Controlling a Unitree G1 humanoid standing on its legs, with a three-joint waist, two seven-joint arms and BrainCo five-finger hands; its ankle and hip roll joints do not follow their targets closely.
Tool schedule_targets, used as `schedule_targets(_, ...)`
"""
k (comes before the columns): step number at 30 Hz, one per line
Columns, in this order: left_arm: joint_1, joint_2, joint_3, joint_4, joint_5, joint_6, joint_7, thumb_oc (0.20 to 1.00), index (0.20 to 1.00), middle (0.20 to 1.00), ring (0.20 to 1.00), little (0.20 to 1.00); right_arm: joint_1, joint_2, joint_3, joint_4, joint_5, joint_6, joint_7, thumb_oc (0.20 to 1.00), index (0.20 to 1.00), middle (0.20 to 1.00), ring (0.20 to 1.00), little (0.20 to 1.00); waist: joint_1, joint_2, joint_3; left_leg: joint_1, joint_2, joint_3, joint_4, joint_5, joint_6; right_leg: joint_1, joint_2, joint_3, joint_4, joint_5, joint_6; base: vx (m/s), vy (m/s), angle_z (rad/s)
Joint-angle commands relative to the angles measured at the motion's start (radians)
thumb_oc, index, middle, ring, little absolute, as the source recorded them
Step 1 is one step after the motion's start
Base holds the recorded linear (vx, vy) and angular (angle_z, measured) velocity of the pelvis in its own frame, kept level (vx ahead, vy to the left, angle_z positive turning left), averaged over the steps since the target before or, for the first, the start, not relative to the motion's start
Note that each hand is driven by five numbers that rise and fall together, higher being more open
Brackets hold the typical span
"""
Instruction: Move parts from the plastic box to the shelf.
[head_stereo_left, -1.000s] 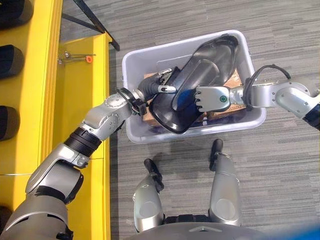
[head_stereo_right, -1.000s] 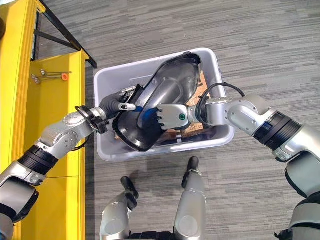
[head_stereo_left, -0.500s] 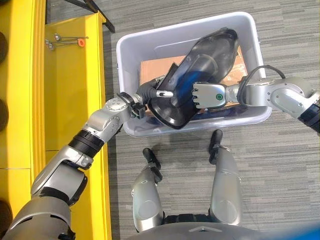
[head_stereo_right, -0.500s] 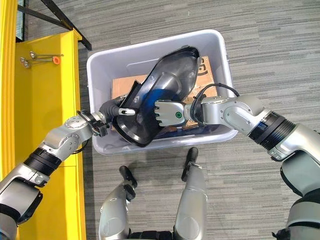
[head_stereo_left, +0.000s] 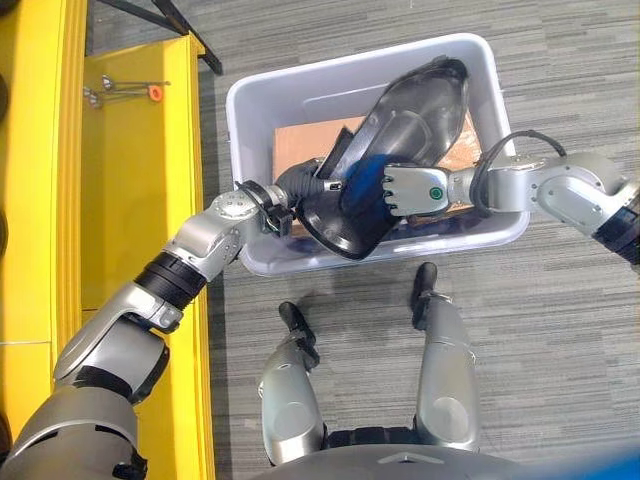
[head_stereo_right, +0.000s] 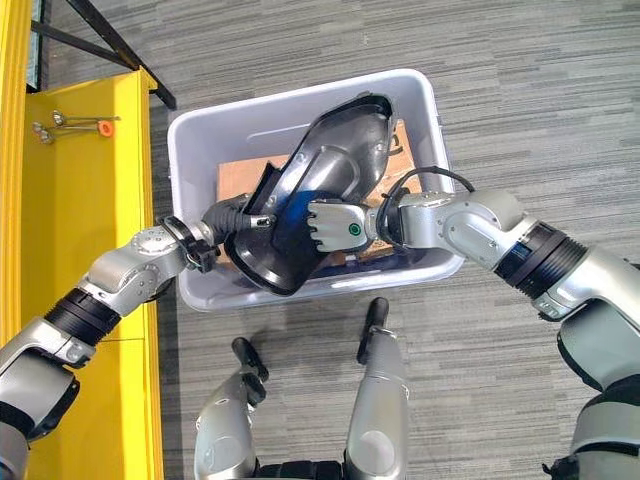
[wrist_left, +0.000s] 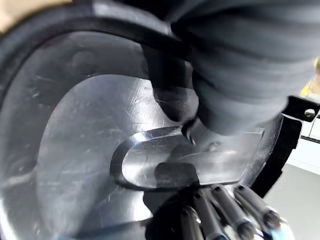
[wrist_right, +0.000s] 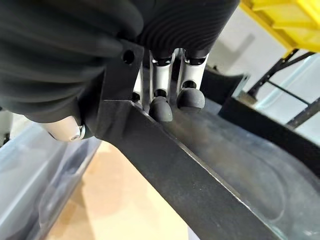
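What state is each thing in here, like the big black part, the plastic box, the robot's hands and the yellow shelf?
Large black moulded plastic part: tilted, lifted partly out of the box, held on both sides.
Pale grey plastic box: on the floor, open-topped, brown cardboard lying inside.
Left hand: gripping the part's left edge.
Right hand: fingers curled over the part's right edge.
Yellow shelf: small metal tools lying on it.
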Motion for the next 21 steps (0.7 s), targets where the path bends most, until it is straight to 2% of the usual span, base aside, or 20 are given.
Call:
schedule_targets(1, -0.061, -0.119, -0.069, -0.149, -0.11, -0.048, -0.059, 0.2, 0.2, 0.2, 0.2, 0.2, -0.158, 0.09, -0.024, -0.018, 0.049, 0.089, -0.045, 0.2, 0.2, 0.2, 0.2, 0.2, 0.023, -0.011, -0.003, -0.047, 0.035, 0.002, 0.069, -0.068, 0.011, 0.067, 0.008, -0.056, 0.05, -0.141, 0.058, 0.0, 0.0, 0.0)
schedule_targets(6, -0.031, -0.139, -0.051, -0.163, -0.138, -0.059, -0.019, 0.2, 0.2, 0.2, 0.2, 0.2, -0.141, 0.094, -0.027, -0.012, 0.071, 0.117, -0.048, 0.2, 0.2, 0.2, 0.2, 0.2, 0.027, -0.016, -0.003, -0.008, 0.027, 0.003, 0.06, -0.073, 0.016, 0.107, 0.004, -0.059, 0.036, -0.139, 0.061, 0.0, 0.0, 0.0)
schedule_targets(7, -0.019, -0.15, -0.04, -0.16, -0.143, -0.065, 0.0, 0.2, 0.2, 0.2, 0.2, 0.2, -0.127, 0.095, -0.037, -0.009, 0.092, 0.128, -0.045, 0.834, 0.834, 0.834, 0.834, 0.834, 0.028, -0.017, -0.01, 0.005, 0.023, 0.0, 0.056, -0.075, 0.018, 0.123, 0.005, -0.061, 0.029, -0.141, 0.061, 0.0, 0.0, 0.0)
schedule_targets(8, -0.017, -0.15, -0.039, -0.16, -0.142, -0.066, 0.002, 0.2, 0.2, 0.2, 0.2, 0.2, -0.125, 0.095, -0.039, -0.01, 0.096, 0.129, -0.041, 1.0, 1.0, 1.0, 1.0, 1.0, 0.028, -0.017, -0.011, 0.007, 0.023, 0.0, 0.055, -0.075, 0.018, 0.125, 0.006, -0.061, 0.029, -0.141, 0.061, 0.0, 0.0, 0.0)
schedule_targets(9, -0.005, -0.158, -0.031, -0.161, -0.127, -0.079, 0.012, 0.2, 0.2, 0.2, 0.2, 0.2, -0.116, 0.092, -0.043, -0.015, 0.117, 0.15, -0.012, 1.0, 1.0, 1.0, 1.0, 1.0, 0.029, -0.019, -0.017, 0.013, 0.022, -0.002, 0.054, -0.077, 0.018, 0.135, 0.006, -0.061, 0.024, -0.142, 0.062, 0.0, 0.0, 0.0)
schedule_targets(10, 0.017, -0.157, -0.023, -0.168, -0.143, -0.107, 0.031, 0.2, 0.2, 0.2, 0.2, 0.2, -0.093, 0.091, -0.054, -0.001, 0.207, 0.205, 0.05, 1.0, 1.0, 1.0, 1.0, 1.0, 0.031, -0.02, -0.029, 0.03, 0.017, -0.003, 0.044, -0.077, 0.02, 0.152, 0.007, -0.061, 0.011, -0.14, 0.063, 0.0, 0.0, 0.0)
schedule_targets(11, 0.025, -0.157, -0.017, -0.172, -0.148, -0.11, 0.035, 0.2, 0.2, 0.2, 0.2, 0.2, -0.082, 0.085, -0.056, -0.006, 0.226, 0.223, 0.061, 1.0, 1.0, 1.0, 1.0, 1.0, 0.031, -0.02, -0.033, 0.035, 0.015, -0.004, 0.04, -0.077, 0.02, 0.158, 0.007, -0.061, 0.008, -0.14, 0.064, 0.01, 0.039, -0.01)
schedule_targets(12, 0.043, -0.159, -0.001, -0.179, -0.152, -0.124, 0.048, 0.2, 0.2, 0.2, 0.2, 0.2, -0.06, 0.076, -0.062, -0.012, 0.291, 0.277, 0.103, 1.0, 1.0, 1.0, 1.0, 1.0, 0.032, -0.02, -0.041, 0.046, 0.012, -0.005, 0.034, -0.077, 0.02, 0.171, 0.008, -0.061, 0.0, -0.141, 0.065, 0.0, 0.0, 0.0)
schedule_targets(13, 0.045, -0.159, 0.0, -0.18, -0.153, -0.123, 0.049, 0.2, 0.2, 0.2, 0.2, 0.2, -0.059, 0.076, -0.062, -0.014, 0.294, 0.28, 0.109, 1.0, 1.0, 1.0, 1.0, 1.0, 0.032, -0.02, -0.042, 0.048, 0.012, -0.005, 0.033, -0.077, 0.02, 0.173, 0.009, -0.061, -0.001, -0.141, 0.065, 0.01, 0.057, -0.01)
schedule_targets(14, 0.074, -0.157, 0.028, -0.189, -0.176, -0.134, 0.079, 0.2, 0.2, 0.2, 0.2, 0.2, -0.01, 0.067, -0.089, -0.02, 0.362, 0.344, 0.14, 1.0, 1.0, 1.0, 1.0, 1.0, 0.03, -0.02, -0.055, 0.064, 0.009, -0.008, 0.028, -0.078, 0.022, 0.193, 0.009, -0.058, -0.012, -0.14, 0.065, 0.01, 0.054, 0.0)
schedule_targets(16, 0.089, -0.157, 0.045, -0.188, -0.18, -0.147, 0.096, 0.2, 0.2, 0.2, 0.2, 0.2, 0.021, 0.058, -0.102, -0.023, 0.419, 0.391, 0.122, 1.0, 1.0, 1.0, 1.0, 1.0, 0.028, -0.021, -0.062, 0.076, 0.008, -0.01, 0.024, -0.08, 0.024, 0.207, 0.012, -0.056, -0.021, -0.141, 0.065, 0.0, 0.049, 0.03)
schedule_targets(17, 0.117, -0.162, 0.072, -0.194, -0.18, -0.157, 0.123, 0.2, 0.2, 0.2, 0.2, 0.2, 0.085, 0.053, -0.153, -0.028, 0.476, 0.446, 0.108, 1.0, 1.0, 1.0, 1.0, 1.0, 0.024, -0.023, -0.072, 0.093, 0.005, -0.012, 0.018, -0.082, 0.025, 0.228, 0.016, -0.054, -0.033, -0.14, 0.065, 0.0, 0.031, 0.02)
schedule_targets(19, 0.142, -0.165, 0.099, -0.199, -0.161, -0.163, 0.14, 0.2, 0.2, 0.2, 0.2, 0.2, 0.148, 0.047, -0.206, -0.029, 0.528, 0.463, 0.058, 1.0, 1.0, 1.0, 1.0, 1.0, 0.019, -0.025, -0.082, 0.112, 0.003, -0.013, 0.008, -0.082, 0.027, 0.251, 0.021, -0.051, -0.052, -0.137, 0.066, 0.01, 0.031, 0.03)
schedule_targets(21, 0.181, -0.172, 0.131, -0.206, -0.158, -0.167, 0.165, 0.2, 0.2, 0.2, 0.2, 0.2, 0.244, 0.053, -0.301, -0.028, 0.606, 0.525, 0.015, 1.0, 1.0, 1.0, 1.0, 1.0, 0.012, -0.03, -0.1, 0.139, 0.004, -0.008, -0.006, -0.08, 0.025, 0.285, 0.027, -0.052, -0.08, -0.13, 0.068, 0.0, 0.016, 0.01)
